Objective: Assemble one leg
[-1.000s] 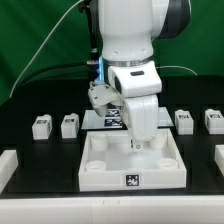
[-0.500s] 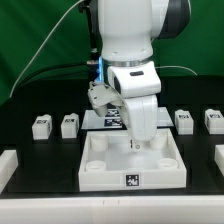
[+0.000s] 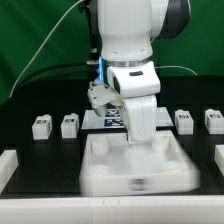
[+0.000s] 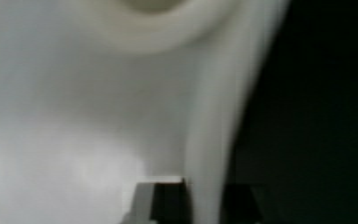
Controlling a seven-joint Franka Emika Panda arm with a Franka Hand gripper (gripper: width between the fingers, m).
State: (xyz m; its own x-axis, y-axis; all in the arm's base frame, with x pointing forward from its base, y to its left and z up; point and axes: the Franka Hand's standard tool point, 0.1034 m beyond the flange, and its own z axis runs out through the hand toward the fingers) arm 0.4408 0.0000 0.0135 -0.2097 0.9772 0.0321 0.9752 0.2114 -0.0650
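1. Claw point(image 3: 134, 143) low and pointing straight down over the tray point(image 3: 100, 178), at its middle and toward its far side; fingertips lost against the white blur below.
2. Width of the jaws: cannot tell, with the gap hidden in both views. Likewise unclear whether gripping or touching anything.
3. Tray smeared in the exterior view, edges soft, the tag on its near wall reduced to a grey smudge; everything around it sharp.
4. From the wrist: blurred white tray surface point(image 4: 87, 130) across most of the picture, a round socket point(image 4: 158, 12) at one edge, darkness alongside, and a dark squared shape point(image 4: 165, 203) too blurred to name.
5. Four of the small white blocks, all off the tray, on the dark table point(image 3: 40, 195), in a row about level with the tray's far edge.
6. On the exterior view's left of the tray: leg point(image 3: 41, 126) and leg point(image 3: 69, 125), near each other but apart.
7. On the exterior view's right of the tray: leg point(image 3: 184, 121) and leg point(image 3: 212, 120), likewise near each other but apart.
8. All four clear of the tray and well apart from the claw.
9. Pointing: tagged faces turned toward the exterior camera, bases flat on the table. Long axis: seemingly upright, a little taller than wide, but too small to be sure.
10. Marker board point(image 3: 110, 122) just beyond the tray's far edge, behind the claw, partly hidden by the arm.
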